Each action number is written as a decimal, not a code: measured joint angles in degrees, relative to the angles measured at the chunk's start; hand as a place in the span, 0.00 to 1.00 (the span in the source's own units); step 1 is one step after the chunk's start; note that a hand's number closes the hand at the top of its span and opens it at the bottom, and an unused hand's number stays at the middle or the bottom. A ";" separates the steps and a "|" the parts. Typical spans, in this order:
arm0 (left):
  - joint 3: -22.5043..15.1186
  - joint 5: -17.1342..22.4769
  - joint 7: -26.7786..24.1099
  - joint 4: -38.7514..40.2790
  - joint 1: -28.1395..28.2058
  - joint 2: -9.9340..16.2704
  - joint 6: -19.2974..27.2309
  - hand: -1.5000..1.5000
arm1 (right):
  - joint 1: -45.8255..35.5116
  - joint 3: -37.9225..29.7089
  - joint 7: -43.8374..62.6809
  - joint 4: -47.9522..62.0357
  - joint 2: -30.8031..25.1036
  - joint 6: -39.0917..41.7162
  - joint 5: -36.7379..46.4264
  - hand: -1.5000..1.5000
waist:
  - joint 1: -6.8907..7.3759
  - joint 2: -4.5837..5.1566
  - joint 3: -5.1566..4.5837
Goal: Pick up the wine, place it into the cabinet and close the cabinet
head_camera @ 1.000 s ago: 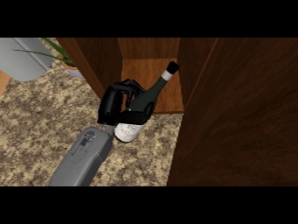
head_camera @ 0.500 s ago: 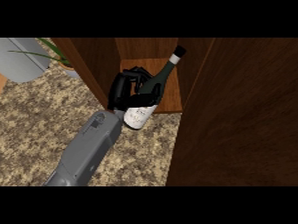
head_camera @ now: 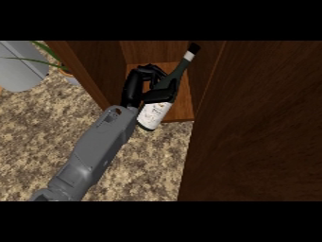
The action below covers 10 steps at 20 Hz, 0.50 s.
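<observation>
A dark wine bottle point(head_camera: 154, 112) with a white label and a dark cap is held tilted, its neck pointing up and right into the open wooden cabinet point(head_camera: 181, 106). My left hand point(head_camera: 137, 87) is shut on the bottle's body, fingers curled over its shoulder from the left. The bottle's base hangs at the front edge of the cabinet's floor, and its neck reaches inside near the right wall. The cabinet's door point(head_camera: 268, 123) stands open at the right as a large dark wood panel. My right hand shows nowhere.
A speckled stone counter point(head_camera: 38, 137) spreads to the left and below the cabinet. At the back left stands a grey rounded object point(head_camera: 10, 66), with a potted plant's leaves point(head_camera: 41, 59) beside it. The cabinet's left wall point(head_camera: 93, 71) stands close to my hand.
My left hand has carried the bottle up and to the right, deeper into the cabinet's opening. The bottle's neck now reaches farther inside.
</observation>
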 measured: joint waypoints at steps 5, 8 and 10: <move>2.00 2.01 -0.51 6.13 -3.68 0.07 0.87 1.00 | 0.68 -0.47 -0.93 0.06 -0.21 1.00 -0.44 0.00 | -0.70 0.35 -0.03; 2.93 3.85 -0.91 8.50 -5.27 0.05 1.49 1.00 | 0.80 -0.26 -1.14 0.13 -0.06 1.37 -0.65 0.00 | -1.36 0.51 -0.06; 3.85 4.08 -1.64 10.72 -5.92 0.13 0.89 1.00 | 1.55 -0.31 -2.14 0.17 -0.24 1.72 -0.78 0.00 | -1.45 0.62 -0.04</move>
